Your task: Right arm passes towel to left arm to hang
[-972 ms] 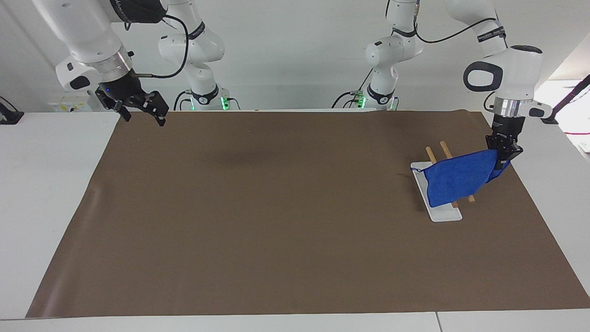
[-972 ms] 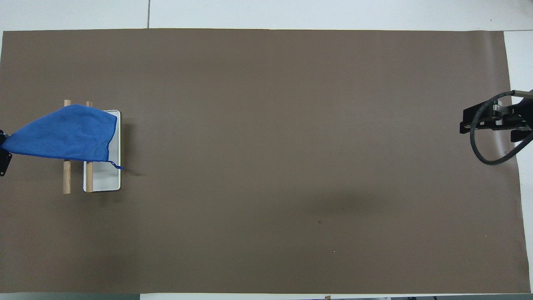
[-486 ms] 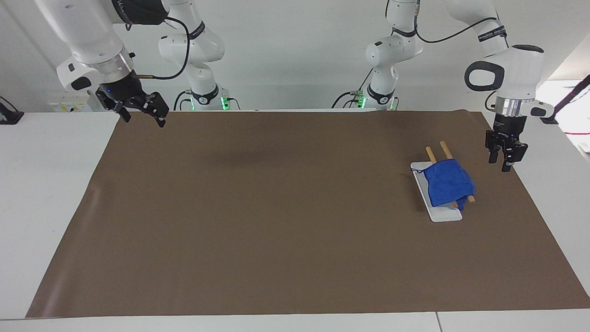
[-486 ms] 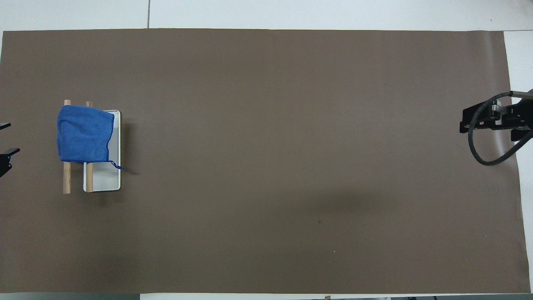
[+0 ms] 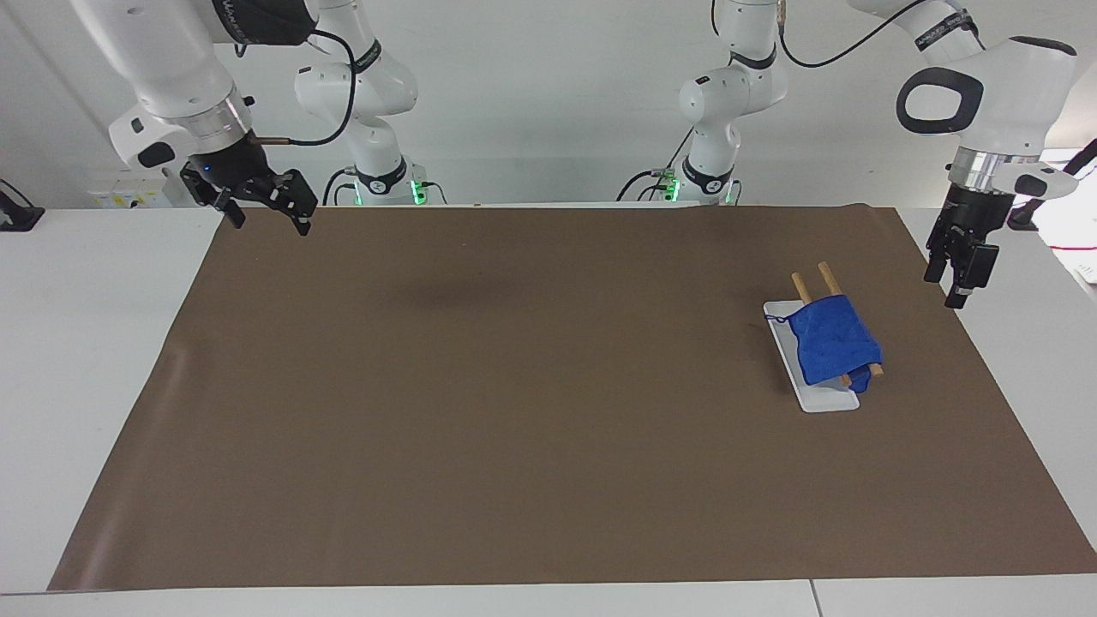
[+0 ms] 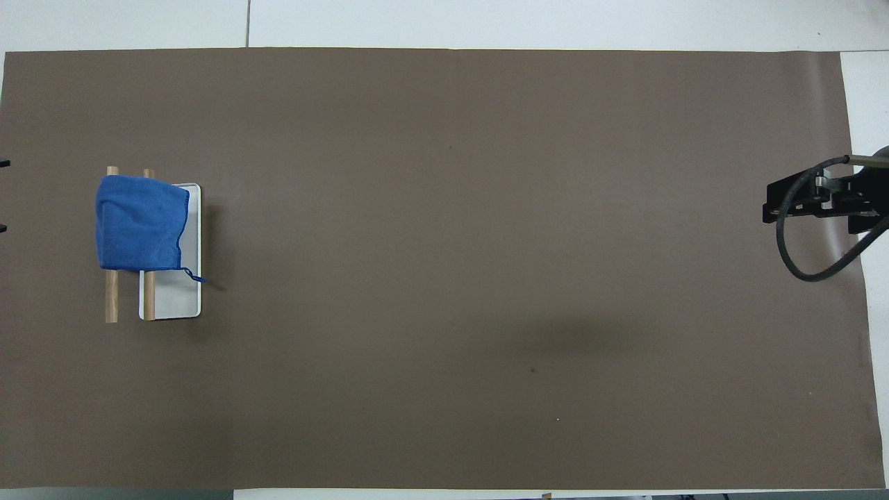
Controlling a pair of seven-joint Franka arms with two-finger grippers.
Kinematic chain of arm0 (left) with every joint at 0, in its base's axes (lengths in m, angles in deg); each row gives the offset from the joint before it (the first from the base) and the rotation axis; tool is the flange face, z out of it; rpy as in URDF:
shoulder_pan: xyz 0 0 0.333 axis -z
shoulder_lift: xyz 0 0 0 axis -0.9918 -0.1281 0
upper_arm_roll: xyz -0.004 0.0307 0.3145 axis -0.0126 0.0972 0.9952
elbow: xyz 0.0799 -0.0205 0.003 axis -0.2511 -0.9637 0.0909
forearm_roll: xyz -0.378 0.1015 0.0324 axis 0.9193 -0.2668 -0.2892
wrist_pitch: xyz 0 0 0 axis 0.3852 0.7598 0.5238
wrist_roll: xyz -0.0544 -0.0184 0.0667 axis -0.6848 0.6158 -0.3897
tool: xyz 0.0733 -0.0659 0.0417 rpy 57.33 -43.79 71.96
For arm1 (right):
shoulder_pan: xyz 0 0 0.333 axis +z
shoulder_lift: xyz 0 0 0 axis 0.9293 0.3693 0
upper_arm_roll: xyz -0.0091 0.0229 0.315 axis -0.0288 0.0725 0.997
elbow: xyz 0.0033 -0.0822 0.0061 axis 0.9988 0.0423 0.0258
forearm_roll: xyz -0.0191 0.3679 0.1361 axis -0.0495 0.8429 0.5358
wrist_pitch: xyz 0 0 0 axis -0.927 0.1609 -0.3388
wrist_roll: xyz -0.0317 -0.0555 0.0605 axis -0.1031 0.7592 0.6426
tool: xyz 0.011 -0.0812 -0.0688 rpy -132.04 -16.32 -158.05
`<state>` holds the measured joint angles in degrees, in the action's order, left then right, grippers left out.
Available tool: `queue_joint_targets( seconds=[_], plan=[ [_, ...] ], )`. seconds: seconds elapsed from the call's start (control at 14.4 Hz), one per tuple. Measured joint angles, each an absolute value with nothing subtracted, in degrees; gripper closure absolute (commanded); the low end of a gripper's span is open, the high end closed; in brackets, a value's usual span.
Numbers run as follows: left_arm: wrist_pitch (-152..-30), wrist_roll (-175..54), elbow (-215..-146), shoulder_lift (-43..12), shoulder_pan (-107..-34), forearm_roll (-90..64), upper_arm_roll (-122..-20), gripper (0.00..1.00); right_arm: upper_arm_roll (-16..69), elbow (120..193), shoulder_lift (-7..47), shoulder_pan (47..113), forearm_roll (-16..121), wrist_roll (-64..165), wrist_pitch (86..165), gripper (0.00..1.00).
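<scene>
The blue towel (image 5: 831, 339) hangs draped over the two wooden bars (image 5: 824, 276) of the white rack (image 5: 828, 399), toward the left arm's end of the table; its small loop dangles over the rack's base. In the overhead view the towel (image 6: 139, 222) covers the bars' (image 6: 111, 300) farther part. My left gripper (image 5: 946, 288) is open and empty, raised over the mat's edge beside the rack, clear of the towel. Only its fingertips (image 6: 3, 228) show in the overhead view. My right gripper (image 5: 261, 210) is open and empty, waiting in the air over the mat's edge at the right arm's end (image 6: 812, 201).
A brown mat (image 5: 514, 386) covers most of the white table (image 5: 86, 343). A black cable (image 6: 799, 257) loops from the right wrist.
My left gripper let go of the towel, which dropped and now drapes over the rack's bars. The left gripper then rose and moved away from the rack. The right arm barely moved.
</scene>
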<state>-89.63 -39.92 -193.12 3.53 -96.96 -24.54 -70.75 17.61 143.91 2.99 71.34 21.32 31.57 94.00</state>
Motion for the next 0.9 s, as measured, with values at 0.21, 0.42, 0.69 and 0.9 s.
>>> queue_joint_targets(
  seconds=[0.21,0.42,0.69,0.9],
  plan=[
    [-86.87,-59.5,-192.96,2.79,-93.9,-27.47,-70.94,0.0,17.18,143.91,2.99,71.56,21.29,31.57,94.0,0.0],
    [-79.27,-69.28,-187.73,0.94,-89.41,-29.77,-71.05,0.0,16.99,143.91,2.99,71.53,21.29,31.57,93.99,0.0],
    [-65.33,-70.27,-177.13,-1.9,-84.06,-30.88,-71.2,0.0,16.99,143.91,2.99,71.52,21.29,31.57,93.99,0.0],
    [-56.81,-70.56,-171.31,-2.24,-82.03,-31.69,-71.19,0.0,16.98,143.91,2.98,71.49,21.29,31.57,93.99,0.0]
  ],
)
